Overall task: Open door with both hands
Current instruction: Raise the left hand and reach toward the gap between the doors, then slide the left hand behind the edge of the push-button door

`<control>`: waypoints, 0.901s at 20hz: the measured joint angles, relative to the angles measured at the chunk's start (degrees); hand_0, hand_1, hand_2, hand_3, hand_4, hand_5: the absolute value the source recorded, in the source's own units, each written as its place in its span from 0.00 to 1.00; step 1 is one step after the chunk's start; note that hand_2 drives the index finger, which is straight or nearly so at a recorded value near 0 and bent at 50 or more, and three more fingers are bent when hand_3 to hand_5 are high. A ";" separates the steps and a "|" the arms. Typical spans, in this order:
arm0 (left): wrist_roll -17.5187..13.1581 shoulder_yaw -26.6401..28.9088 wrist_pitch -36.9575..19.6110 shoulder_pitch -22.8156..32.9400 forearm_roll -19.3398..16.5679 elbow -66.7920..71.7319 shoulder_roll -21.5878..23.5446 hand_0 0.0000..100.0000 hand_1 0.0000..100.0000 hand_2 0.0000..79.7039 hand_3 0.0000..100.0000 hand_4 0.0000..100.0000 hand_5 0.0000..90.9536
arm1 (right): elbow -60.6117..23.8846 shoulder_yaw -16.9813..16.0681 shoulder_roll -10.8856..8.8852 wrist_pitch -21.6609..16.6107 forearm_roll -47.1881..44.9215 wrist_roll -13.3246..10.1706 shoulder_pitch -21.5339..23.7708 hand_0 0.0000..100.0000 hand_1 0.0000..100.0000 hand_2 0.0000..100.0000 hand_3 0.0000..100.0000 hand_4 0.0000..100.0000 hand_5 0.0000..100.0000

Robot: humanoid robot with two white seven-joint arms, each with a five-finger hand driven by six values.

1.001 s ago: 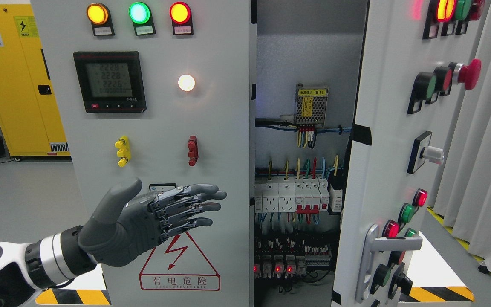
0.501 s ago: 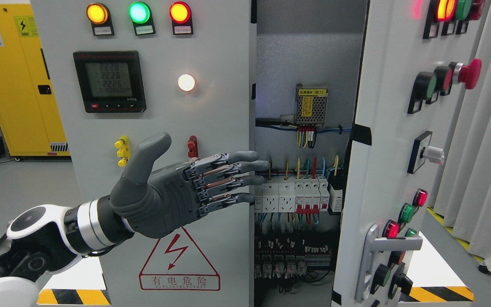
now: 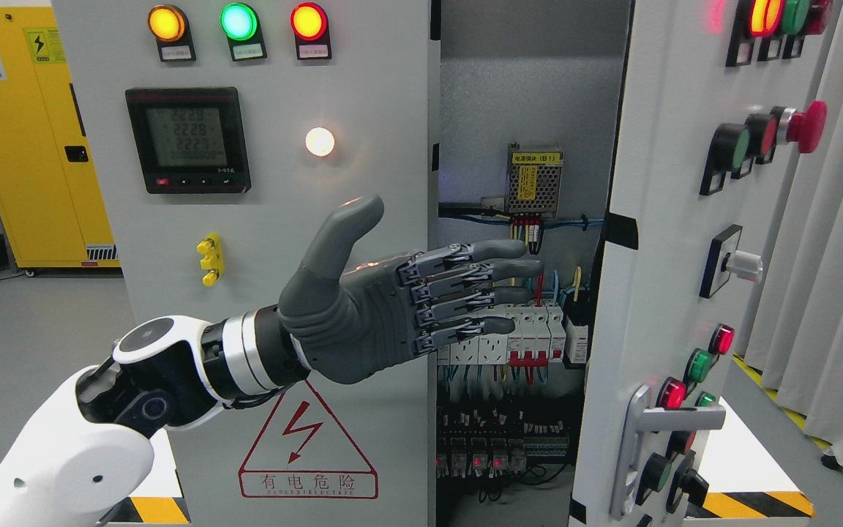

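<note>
left robot hand (image 3: 392, 307) hiding breakers (image 3: 531, 333)

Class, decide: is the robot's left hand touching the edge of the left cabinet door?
Cannot tell. In the head view the left hand overlaps the left cabinet door edge, fingers extended into the opening, but neither contact nor a gap shows plainly.

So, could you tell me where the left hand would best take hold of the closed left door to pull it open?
Probably the left door's free vertical edge, reached from the gap side. The face shows no handle, and the left hand's straight fingers already extend past that edge, so they could curl behind it and pull.
</note>
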 measured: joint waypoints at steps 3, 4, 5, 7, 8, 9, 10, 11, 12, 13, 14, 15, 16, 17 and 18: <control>-0.08 -2.40 -1.10 -1.38 0.12 1.54 -1.93 0.00 0.00 0.00 0.00 0.00 0.00 | 0.00 0.00 0.00 0.00 -0.01 0.00 0.00 0.22 0.07 0.00 0.00 0.00 0.00; 0.08 -3.13 -1.27 -1.75 0.12 2.07 -2.60 0.00 0.00 0.00 0.00 0.00 0.00 | 0.00 0.00 0.00 0.00 -0.02 0.00 0.00 0.22 0.07 0.00 0.00 0.00 0.00; 0.17 -3.78 -1.44 -2.08 0.13 2.51 -3.19 0.00 0.00 0.00 0.00 0.00 0.00 | 0.01 0.00 0.00 0.00 -0.01 0.00 0.00 0.22 0.07 0.00 0.00 0.00 0.00; 0.37 -5.11 -2.07 -2.97 0.14 3.52 -4.33 0.00 0.00 0.00 0.00 0.00 0.00 | 0.01 0.01 0.00 0.00 -0.02 0.00 0.00 0.22 0.07 0.00 0.00 0.00 0.00; 0.46 -5.79 -2.57 -3.43 0.17 4.00 -4.84 0.00 0.00 0.00 0.00 0.00 0.00 | 0.01 0.01 0.00 0.00 -0.02 0.00 0.00 0.22 0.07 0.00 0.00 0.00 0.00; 0.52 -6.37 -3.02 -3.87 0.19 4.42 -5.34 0.00 0.00 0.00 0.00 0.00 0.00 | 0.02 0.02 0.00 0.00 -0.01 0.00 0.00 0.22 0.07 0.00 0.00 0.00 0.00; 0.52 -6.94 -3.19 -4.23 0.21 4.82 -5.80 0.00 0.00 0.00 0.00 0.00 0.00 | 0.02 0.02 0.00 0.00 0.00 0.00 0.00 0.22 0.07 0.00 0.00 0.00 0.00; 0.56 -7.51 -3.40 -4.60 0.24 5.19 -6.26 0.00 0.00 0.00 0.00 0.00 0.00 | 0.02 0.03 0.00 0.00 0.00 0.00 0.00 0.22 0.07 0.00 0.00 0.00 0.00; 0.57 -7.97 -3.51 -4.86 0.25 5.55 -6.70 0.00 0.00 0.00 0.00 0.00 0.00 | 0.02 0.03 0.00 0.00 0.01 0.00 0.00 0.22 0.07 0.00 0.00 0.00 0.00; 0.58 -8.39 -3.61 -5.12 0.25 5.87 -7.18 0.00 0.00 0.00 0.00 0.00 0.00 | 0.02 0.03 0.00 0.00 0.01 0.00 0.00 0.22 0.07 0.00 0.00 0.00 0.00; 0.59 -8.79 -3.67 -5.30 0.22 6.20 -7.60 0.00 0.00 0.00 0.00 0.00 0.00 | 0.02 0.04 0.01 0.00 0.02 0.00 0.00 0.22 0.07 0.00 0.00 0.00 0.00; 0.59 -9.19 -3.67 -5.50 0.19 6.51 -8.04 0.00 0.00 0.00 0.00 0.00 0.00 | 0.02 0.04 0.01 0.00 0.02 0.01 0.00 0.22 0.07 0.00 0.00 0.00 0.00; 0.59 -9.54 -3.69 -5.68 0.16 6.79 -8.48 0.00 0.00 0.00 0.00 0.00 0.00 | 0.02 0.04 0.01 0.00 0.02 0.01 0.00 0.22 0.07 0.00 0.00 0.00 0.00; 0.60 -9.85 -3.70 -5.86 0.15 7.04 -8.89 0.00 0.00 0.00 0.00 0.00 0.00 | 0.02 0.05 0.01 0.00 0.01 0.01 0.00 0.22 0.07 0.00 0.00 0.00 0.00; 0.60 -10.13 -3.70 -5.98 0.14 7.27 -9.23 0.00 0.00 0.00 0.00 0.00 0.00 | 0.02 0.06 0.01 0.00 0.01 0.00 0.00 0.22 0.07 0.00 0.00 0.00 0.00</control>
